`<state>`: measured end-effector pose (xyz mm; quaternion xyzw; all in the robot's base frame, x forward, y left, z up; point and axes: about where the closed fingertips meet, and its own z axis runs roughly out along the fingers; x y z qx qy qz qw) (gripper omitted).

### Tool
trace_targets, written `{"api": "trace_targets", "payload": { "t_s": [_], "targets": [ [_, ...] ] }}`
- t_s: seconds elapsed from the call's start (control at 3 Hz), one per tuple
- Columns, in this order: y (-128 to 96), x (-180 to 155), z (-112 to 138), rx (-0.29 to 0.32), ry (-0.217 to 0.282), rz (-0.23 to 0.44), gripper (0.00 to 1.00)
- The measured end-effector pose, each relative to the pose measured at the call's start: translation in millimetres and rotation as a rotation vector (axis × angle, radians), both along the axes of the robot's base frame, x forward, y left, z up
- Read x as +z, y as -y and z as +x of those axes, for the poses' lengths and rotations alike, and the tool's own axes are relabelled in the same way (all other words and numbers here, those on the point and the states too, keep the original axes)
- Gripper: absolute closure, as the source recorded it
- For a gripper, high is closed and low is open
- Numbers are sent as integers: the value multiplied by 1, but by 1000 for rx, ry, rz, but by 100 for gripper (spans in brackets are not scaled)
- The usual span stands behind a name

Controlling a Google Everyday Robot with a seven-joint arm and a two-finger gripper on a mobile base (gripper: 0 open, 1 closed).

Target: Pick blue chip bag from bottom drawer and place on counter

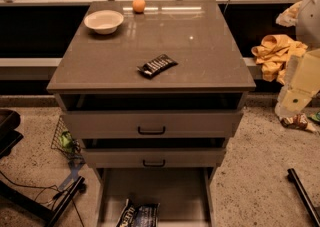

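The blue chip bag (138, 215) lies flat on the floor of the open bottom drawer (185, 196), at its front left, partly cut off by the lower edge of the view. The counter (200, 46) is the glossy grey-brown top of the cabinet. My gripper (294, 102) hangs on the pale arm at the right edge of the view. It is to the right of the cabinet well above the height of the top drawer, far from the bag and apart from the counter.
On the counter are a white bowl (104, 21), an orange ball (139, 5) and a black-and-white striped bar wrapper (157, 65). The two upper drawers (151, 123) stand slightly open. A yellow cloth (276, 53) lies at the right, and cables and a black stand (60, 203) at the lower left.
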<state>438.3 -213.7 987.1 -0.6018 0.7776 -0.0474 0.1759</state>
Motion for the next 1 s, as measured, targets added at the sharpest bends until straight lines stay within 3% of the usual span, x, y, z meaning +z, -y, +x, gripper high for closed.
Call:
{"api": "trace_targets", "payload": {
  "t_s": [0.33, 0.67, 1.0],
  "targets": [
    [0, -1, 0, 1, 1, 2, 0],
    [-14, -18, 0, 24, 28, 69, 0],
    [-41, -58, -12, 72, 44, 191, 0]
  ]
}}
